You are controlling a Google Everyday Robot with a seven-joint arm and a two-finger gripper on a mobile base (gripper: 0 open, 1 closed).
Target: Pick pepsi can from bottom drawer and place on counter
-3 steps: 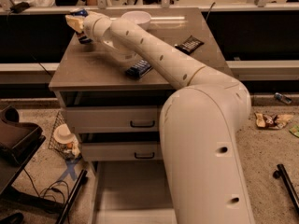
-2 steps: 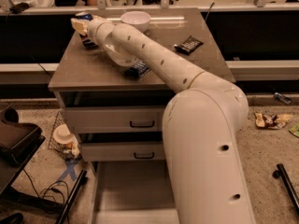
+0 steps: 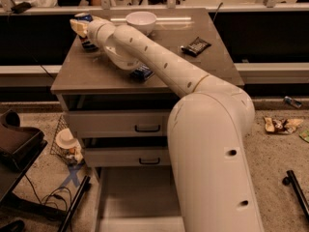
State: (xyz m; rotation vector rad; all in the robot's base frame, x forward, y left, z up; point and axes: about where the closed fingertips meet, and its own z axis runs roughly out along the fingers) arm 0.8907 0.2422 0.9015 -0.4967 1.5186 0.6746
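My gripper (image 3: pixel 81 26) is at the back left corner of the counter (image 3: pixel 203 71), at the end of my white arm that reaches across the top. It is opening around the pepsi can (image 3: pixel 87 18). The can's dark blue body shows above and below the pale fingers (image 3: pixel 77 26), and its lower end is at or just above the counter surface. The bottom drawer (image 3: pixel 140 197) is pulled out below the cabinet, and the grey floor that shows is bare. My arm hides its right part.
A white bowl (image 3: pixel 141 21) stands at the back of the counter. A flat blue snack wrapper (image 3: pixel 143 72) lies under my arm and a black snack packet (image 3: pixel 195 46) lies to the right. The two upper drawers (image 3: pixel 116 123) are closed. A wire basket (image 3: pixel 67 148) and a black chair (image 3: pixel 17 146) stand on the floor to the left.
My gripper with the can shifted slightly right, then settled over the back left corner of the counter. Nothing else moved.
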